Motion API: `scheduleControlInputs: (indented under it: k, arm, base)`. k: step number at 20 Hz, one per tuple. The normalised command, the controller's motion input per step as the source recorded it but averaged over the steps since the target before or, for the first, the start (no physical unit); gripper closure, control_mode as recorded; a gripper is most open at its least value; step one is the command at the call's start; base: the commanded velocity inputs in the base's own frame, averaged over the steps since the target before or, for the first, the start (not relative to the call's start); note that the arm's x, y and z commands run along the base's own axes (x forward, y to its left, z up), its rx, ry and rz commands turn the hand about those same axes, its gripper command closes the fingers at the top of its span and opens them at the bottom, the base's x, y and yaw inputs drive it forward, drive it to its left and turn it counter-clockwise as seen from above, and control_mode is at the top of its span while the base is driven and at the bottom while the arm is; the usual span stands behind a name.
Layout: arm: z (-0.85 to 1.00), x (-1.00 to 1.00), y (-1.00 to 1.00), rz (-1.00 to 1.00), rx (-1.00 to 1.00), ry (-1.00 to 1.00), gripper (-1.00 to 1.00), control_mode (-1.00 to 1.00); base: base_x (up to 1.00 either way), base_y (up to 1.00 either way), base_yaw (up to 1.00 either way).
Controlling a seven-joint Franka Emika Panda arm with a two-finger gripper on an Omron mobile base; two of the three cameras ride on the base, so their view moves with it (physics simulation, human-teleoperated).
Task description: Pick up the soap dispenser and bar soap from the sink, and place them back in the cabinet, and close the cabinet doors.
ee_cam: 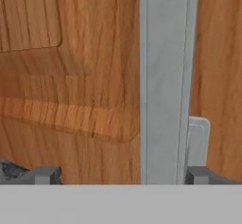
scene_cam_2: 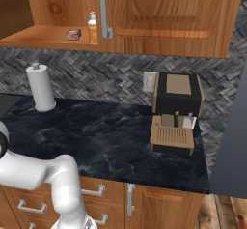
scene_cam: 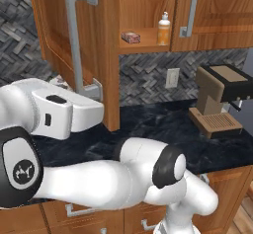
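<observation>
We reach left and up toward the open cabinet door (scene_cam: 64, 35), our pincer (ee_cam: 120, 176) spread wide, straddling its silver handle (ee_cam: 163, 81) without gripping. The soap dispenser (scene_cam: 164, 28) and bar soap (scene_cam: 131, 37) stand on the cabinet (scene_cam: 143, 6) shelf.

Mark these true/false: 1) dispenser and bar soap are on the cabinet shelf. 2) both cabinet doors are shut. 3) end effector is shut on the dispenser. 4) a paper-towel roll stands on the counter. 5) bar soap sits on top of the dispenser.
1) True: soap dispenser and bar soap stand on the cabinet shelf.
2) False: the left cabinet door is swung open.
3) False: end effector is open, fingertips either side of the door handle.
4) True: paper-towel roll on the counter.
5) False: it lies beside it, apart.
</observation>
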Motion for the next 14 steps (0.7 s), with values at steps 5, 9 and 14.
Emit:
scheduleControlInputs:
  k: [5, 9, 14]
  arm:
    - [-0.17, 0.55, -0.29, 0.00, 0.00, -0.03, -1.00, -1.00]
    - [-0.16, 0.51, -0.34, 0.01, 0.00, -0.03, -1.00, -1.00]
    - [-0.11, 0.52, -0.36, 0.04, 0.00, -0.06, -1.00, -1.00]
  base:
    - [0.00, 0.00, 0.00]
    - [0.00, 0.00, 0.00]
    - [0.00, 0.00, 0.00]
